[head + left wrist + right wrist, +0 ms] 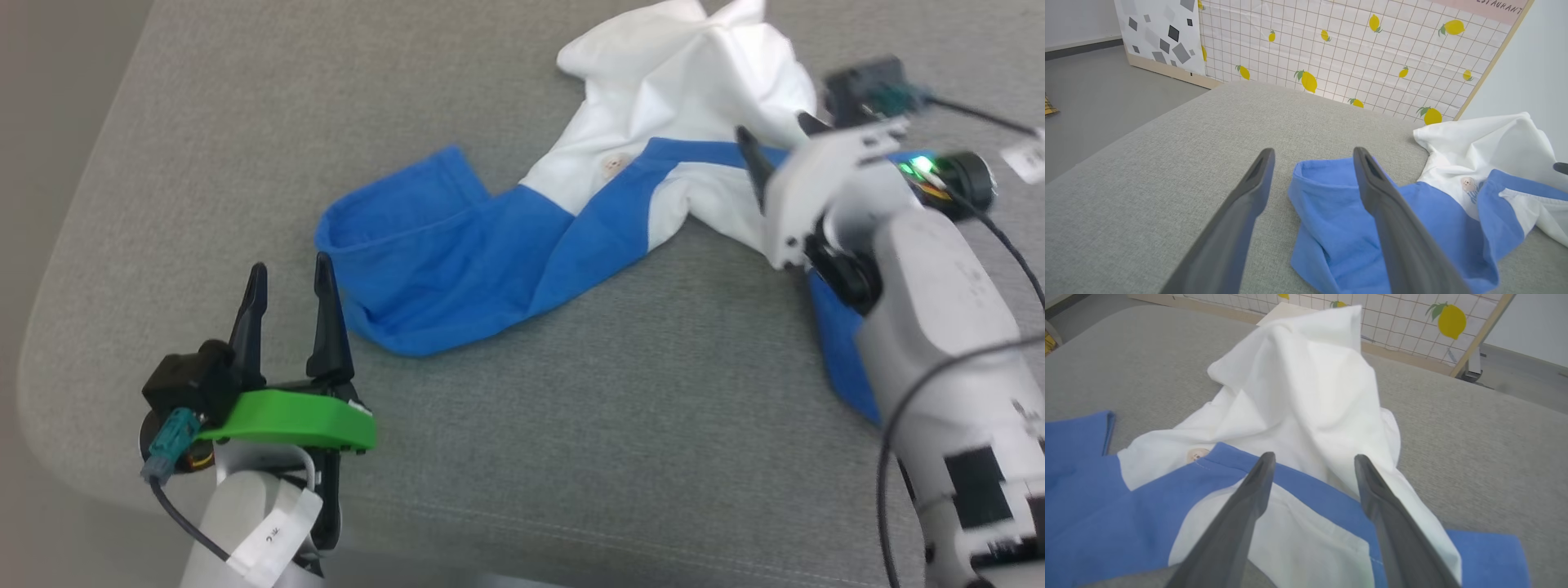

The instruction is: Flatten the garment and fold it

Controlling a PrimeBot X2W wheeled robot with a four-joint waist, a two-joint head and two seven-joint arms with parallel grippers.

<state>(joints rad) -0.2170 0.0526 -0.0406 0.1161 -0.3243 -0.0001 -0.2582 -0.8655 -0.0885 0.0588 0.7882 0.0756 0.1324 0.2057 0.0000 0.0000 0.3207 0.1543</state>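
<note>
Blue-white garment crumpled; L end effector beside

- From the head we look steeply down on the cushion.
- Our left wrist looks low across it, near the shirt's sleeve.
- Our right wrist is close over the white body; all share the shirt.

Left gripper spread wide, garment crumpled on grey cushion
</note>
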